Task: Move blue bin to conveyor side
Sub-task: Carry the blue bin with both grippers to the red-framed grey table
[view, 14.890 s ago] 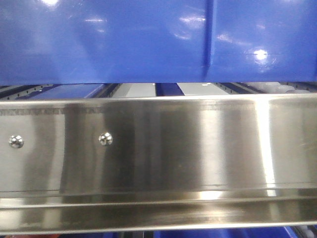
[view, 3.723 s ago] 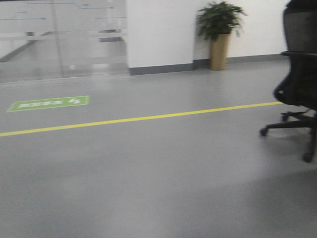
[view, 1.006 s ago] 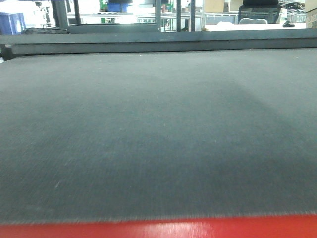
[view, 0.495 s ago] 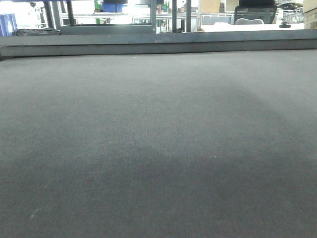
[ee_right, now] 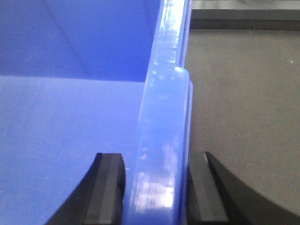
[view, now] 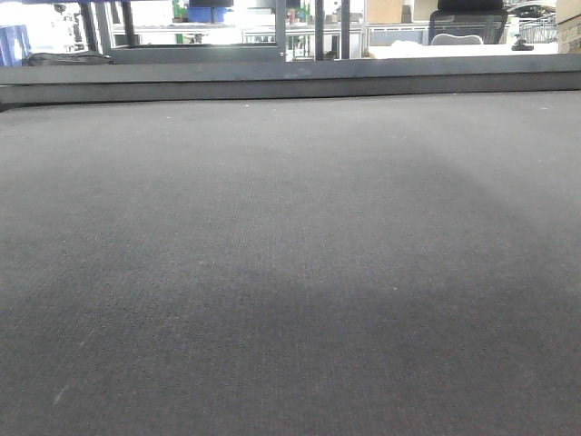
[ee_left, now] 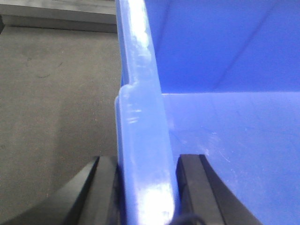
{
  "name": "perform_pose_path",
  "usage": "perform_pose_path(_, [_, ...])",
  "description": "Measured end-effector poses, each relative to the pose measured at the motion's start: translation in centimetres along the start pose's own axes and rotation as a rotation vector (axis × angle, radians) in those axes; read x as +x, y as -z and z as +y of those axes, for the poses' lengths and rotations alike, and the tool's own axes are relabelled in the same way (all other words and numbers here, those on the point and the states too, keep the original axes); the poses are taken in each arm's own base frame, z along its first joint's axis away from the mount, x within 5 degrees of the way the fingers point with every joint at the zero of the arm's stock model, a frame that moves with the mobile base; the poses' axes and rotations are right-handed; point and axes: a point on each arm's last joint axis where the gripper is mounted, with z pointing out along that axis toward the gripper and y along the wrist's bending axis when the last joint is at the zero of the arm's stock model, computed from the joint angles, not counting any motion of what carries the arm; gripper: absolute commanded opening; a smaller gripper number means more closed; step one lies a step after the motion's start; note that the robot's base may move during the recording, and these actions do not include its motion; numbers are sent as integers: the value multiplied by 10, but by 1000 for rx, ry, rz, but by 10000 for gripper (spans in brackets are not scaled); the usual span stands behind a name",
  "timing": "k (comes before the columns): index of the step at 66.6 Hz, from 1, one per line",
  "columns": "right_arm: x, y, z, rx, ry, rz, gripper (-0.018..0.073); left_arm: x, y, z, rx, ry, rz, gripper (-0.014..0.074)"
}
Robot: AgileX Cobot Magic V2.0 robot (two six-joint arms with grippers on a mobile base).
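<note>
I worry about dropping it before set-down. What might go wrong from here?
The left tool and right tool each pinch only the thin glossy rim of the blue bin; it may slip or tilt. The front view shows just the conveyor, not the bin's underside, so its base could scrape or land unevenly.

Front low over conveyor (view: 290,272) (wrists close)

My front camera has swung off the steel rack and open floor — now the conveyor (view: 290,272) fills it, red strip gone below.
</note>
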Motion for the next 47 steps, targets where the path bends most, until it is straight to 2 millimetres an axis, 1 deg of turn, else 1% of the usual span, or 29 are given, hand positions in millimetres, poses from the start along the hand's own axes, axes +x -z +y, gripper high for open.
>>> perform_pose_path(47, [0,0,0,0,0,0,-79,0,0,0,0,0,0,-13])
